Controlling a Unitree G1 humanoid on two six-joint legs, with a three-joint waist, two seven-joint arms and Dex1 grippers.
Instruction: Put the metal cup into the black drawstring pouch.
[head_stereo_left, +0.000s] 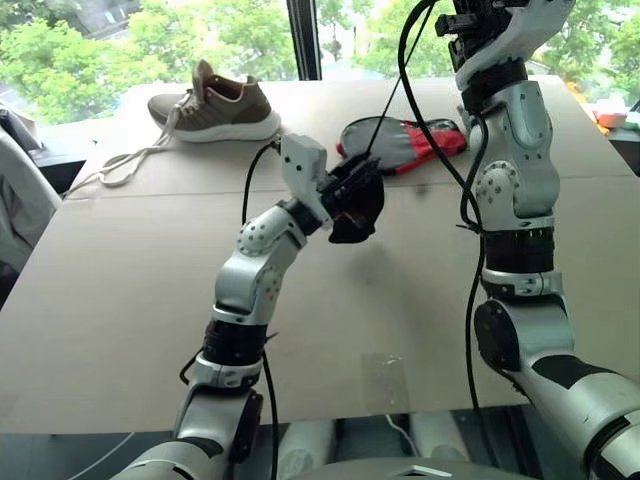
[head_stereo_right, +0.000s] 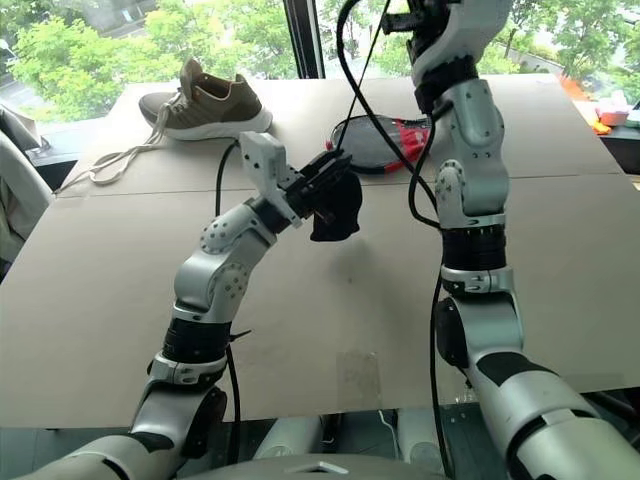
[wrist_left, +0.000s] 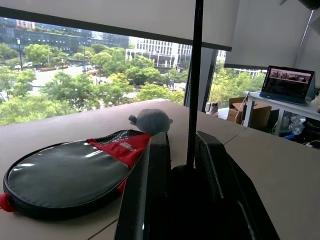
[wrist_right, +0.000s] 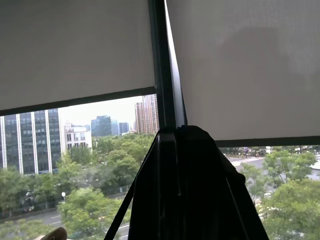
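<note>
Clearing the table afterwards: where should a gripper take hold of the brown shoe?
Probably the raised collar around its opening, coming from above: the brown shoe stands upright on its sole, so that rim is exposed and looks thin enough to pinch.

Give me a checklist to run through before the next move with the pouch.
1. Left pincer grips the black drawstring pouch, held above the table: ok.
2. Right pincer is raised high and shut on the cord: ok.
3. Cord runs taut from the pouch neck up to the right pincer: ok.
4. Metal cup inside the pouch: cannot tell, the fabric hides whatever is in it.
5. Pouch neck fully drawn closed: cannot tell.
6. Paddle case and shoe lie farther back, away from the hanging pouch: ok.
</note>
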